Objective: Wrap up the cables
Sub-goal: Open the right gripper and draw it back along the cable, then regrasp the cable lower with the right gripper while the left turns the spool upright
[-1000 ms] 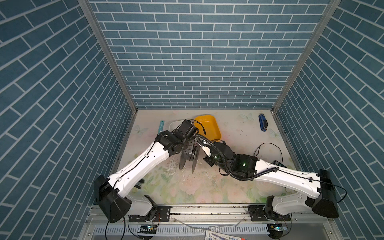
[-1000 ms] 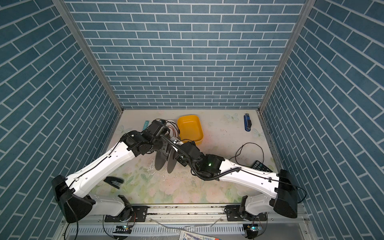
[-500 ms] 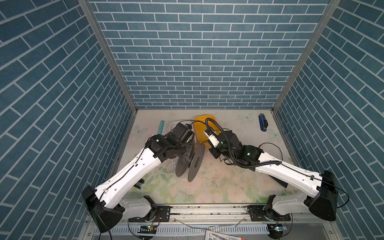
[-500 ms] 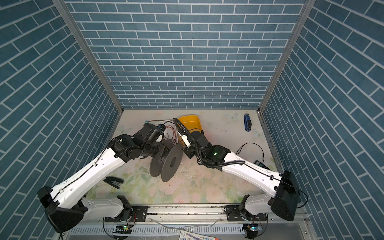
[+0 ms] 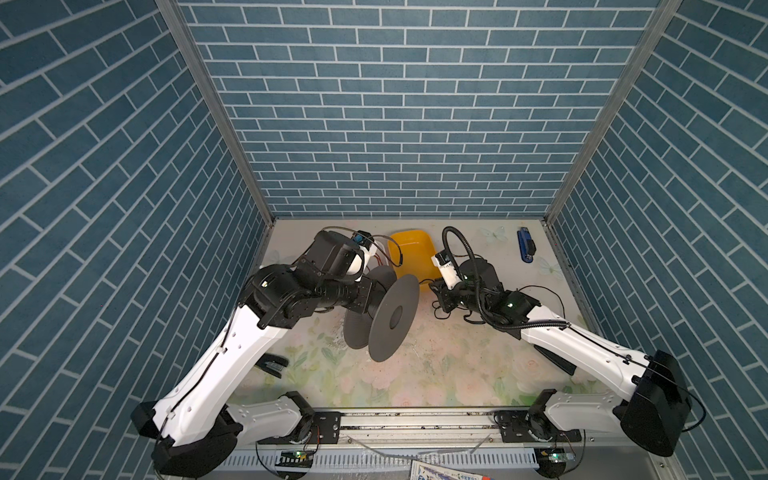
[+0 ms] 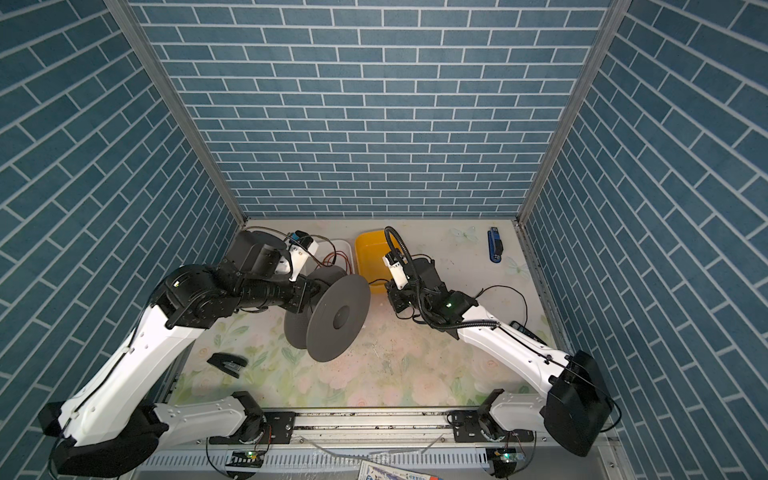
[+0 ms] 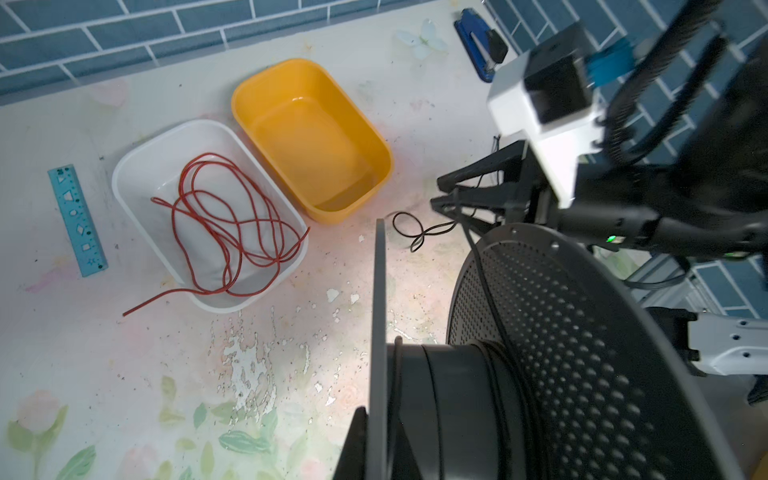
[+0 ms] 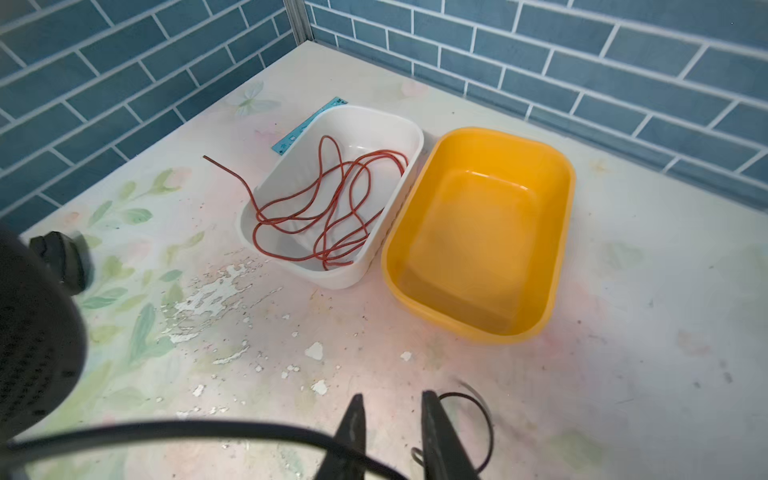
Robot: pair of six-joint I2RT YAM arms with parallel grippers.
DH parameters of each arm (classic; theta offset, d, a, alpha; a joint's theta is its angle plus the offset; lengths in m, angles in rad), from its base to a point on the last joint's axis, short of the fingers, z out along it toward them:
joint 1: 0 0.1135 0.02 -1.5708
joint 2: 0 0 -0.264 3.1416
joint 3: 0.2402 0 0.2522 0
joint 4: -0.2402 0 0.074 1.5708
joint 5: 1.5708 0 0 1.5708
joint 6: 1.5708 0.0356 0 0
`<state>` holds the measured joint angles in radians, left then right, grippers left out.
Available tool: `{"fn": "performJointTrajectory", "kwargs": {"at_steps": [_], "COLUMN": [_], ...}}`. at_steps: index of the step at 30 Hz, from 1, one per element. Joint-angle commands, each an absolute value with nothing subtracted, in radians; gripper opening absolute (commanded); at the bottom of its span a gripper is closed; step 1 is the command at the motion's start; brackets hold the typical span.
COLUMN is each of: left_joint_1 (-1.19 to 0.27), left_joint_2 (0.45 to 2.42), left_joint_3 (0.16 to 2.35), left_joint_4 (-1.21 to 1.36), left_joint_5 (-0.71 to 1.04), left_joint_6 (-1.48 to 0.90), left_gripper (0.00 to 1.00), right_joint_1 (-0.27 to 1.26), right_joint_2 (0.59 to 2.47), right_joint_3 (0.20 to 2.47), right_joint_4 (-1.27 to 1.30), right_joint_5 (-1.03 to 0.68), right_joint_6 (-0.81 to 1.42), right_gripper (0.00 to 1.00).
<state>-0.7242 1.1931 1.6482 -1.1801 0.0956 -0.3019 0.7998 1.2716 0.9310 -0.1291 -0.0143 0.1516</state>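
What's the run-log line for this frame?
left hand: shut on spool | right hand: open, at black cable | black cable: runs right hand to spool, slack looped on table

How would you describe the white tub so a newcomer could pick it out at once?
Start at the blue brick back wall; two plastic tubs sit side by side on the floral table before it. The white tub lies between the yellow tub and a teal ruler, and only it holds a tangle of red wire.

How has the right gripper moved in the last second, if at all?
Yes. In a top view the right gripper has drawn back rightward, from the left front corner of the yellow tub to its right front corner.
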Motion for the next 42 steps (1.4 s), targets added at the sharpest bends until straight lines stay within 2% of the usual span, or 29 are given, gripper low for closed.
{"fn": "performJointTrajectory", "kwargs": {"at_steps": [1, 5, 16, 24, 26, 29, 35, 42], "left_joint_1": [-0.717, -0.716, -0.711, -0.704, -0.703, -0.692, -0.607, -0.45], "left_joint_2": [1.188, 1.195, 1.228, 1.233, 1.233, 1.228, 1.213, 1.158], "left_joint_3": [1.706, 1.758, 1.851, 1.84, 1.838, 1.831, 1.779, 1.564], "left_joint_4": [-1.184, -1.184, -1.204, -1.187, -1.183, -1.174, -1.115, -0.893], "left_joint_5": [0.144, 0.148, 0.157, 0.173, 0.174, 0.183, 0.282, 0.433], "left_joint_6": [-0.301, -0.305, -0.312, -0.316, -0.318, -0.322, -0.348, -0.467], "left_gripper": [0.0, 0.0, 0.0, 0.0, 0.0, 0.0, 0.0, 0.0], "right_joint_1": [0.796, 0.796, 0.796, 0.796, 0.796, 0.796, 0.798, 0.846], "right_joint_2": [1.227, 1.194, 1.098, 1.015, 1.01, 1.008, 1.01, 1.05], "right_joint_3": [0.859, 0.788, 0.607, 0.479, 0.464, 0.449, 0.413, 0.409], "right_joint_4": [-0.039, 0.03, 0.176, 0.29, 0.305, 0.323, 0.374, 0.377], "right_joint_5": [-0.071, -0.066, -0.015, -0.015, -0.014, -0.009, 0.041, 0.147], "right_joint_6": [0.186, 0.196, 0.193, 0.221, 0.224, 0.233, 0.267, 0.291], "right_gripper": [0.33, 0.39, 0.38, 0.41, 0.39, 0.29, 0.0, 0.0]}}
